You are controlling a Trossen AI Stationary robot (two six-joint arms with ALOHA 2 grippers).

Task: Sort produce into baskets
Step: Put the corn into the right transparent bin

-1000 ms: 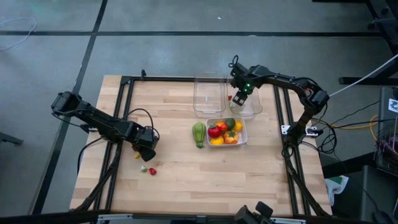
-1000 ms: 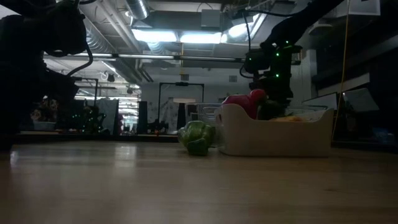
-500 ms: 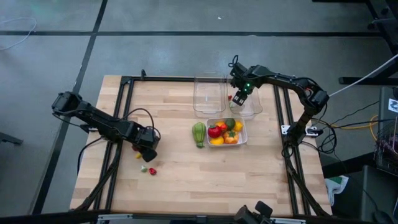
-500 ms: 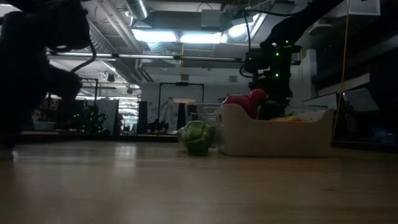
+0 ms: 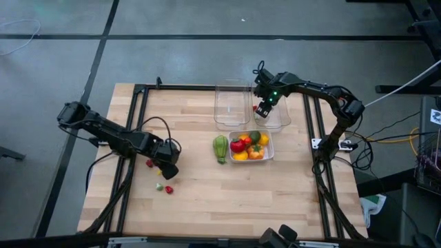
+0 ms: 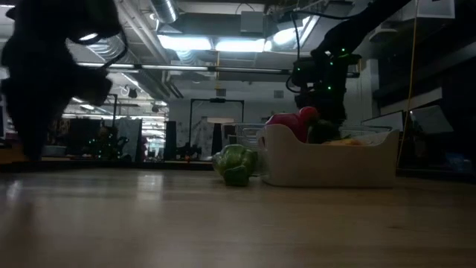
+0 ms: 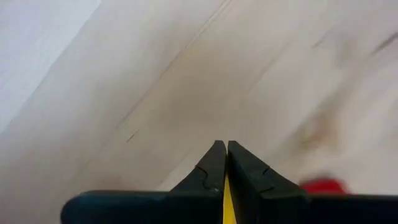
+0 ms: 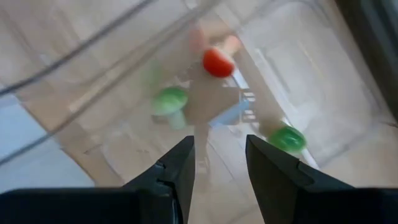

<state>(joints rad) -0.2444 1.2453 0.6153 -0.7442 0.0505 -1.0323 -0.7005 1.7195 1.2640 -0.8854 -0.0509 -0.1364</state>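
- Two see-through baskets stand side by side near the far edge of the table (image 5: 200,200): one basket (image 5: 231,105) on the left, the other basket (image 5: 273,114) on the right
- A shallow basket (image 5: 269,153) holding produce sits just in front of them, toward the middle
- A ribbed vegetable (image 5: 220,149) lies on the table just beside the shallow basket's left side
- Three small bits (image 5: 164,187) lie well apart from the baskets, toward the left edge
- Left claw (image 5: 170,169) hangs by those bits
- Right claw (image 5: 261,109) hangs over the right-hand see-through basket

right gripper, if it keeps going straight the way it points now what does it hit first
Most likely the floor of the clear tub below it. The right gripper, fingers apart and empty, looks down into that tub, with a red bit and two green bits ahead. Depth is unclear, so it might pass between them.
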